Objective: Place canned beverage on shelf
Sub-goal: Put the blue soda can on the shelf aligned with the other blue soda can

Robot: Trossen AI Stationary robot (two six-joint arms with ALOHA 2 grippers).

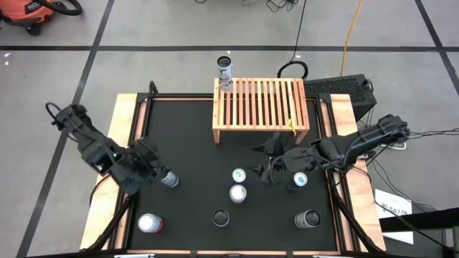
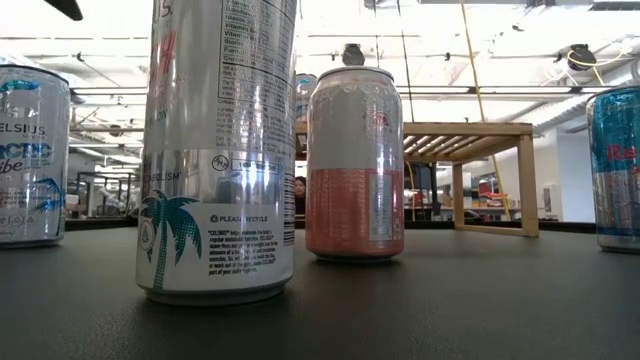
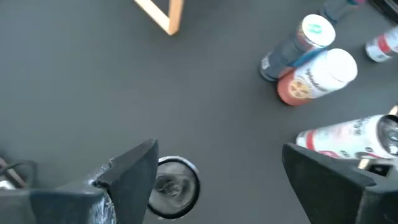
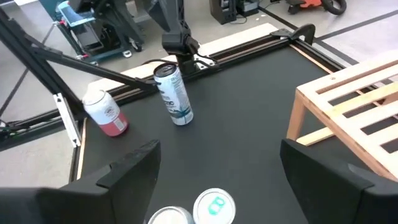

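One can [image 1: 225, 73] already stands on the shelf [image 1: 261, 107]; my left fingers [image 3: 214, 180], spread, approach another can [image 1: 169, 178]. Right fingers [image 4: 217, 171] spread, waiting. Next: close around it.

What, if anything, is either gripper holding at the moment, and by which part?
Nothing is held. The left gripper and the right gripper are both open. A can sits well below the left one's fingers, unclamped.
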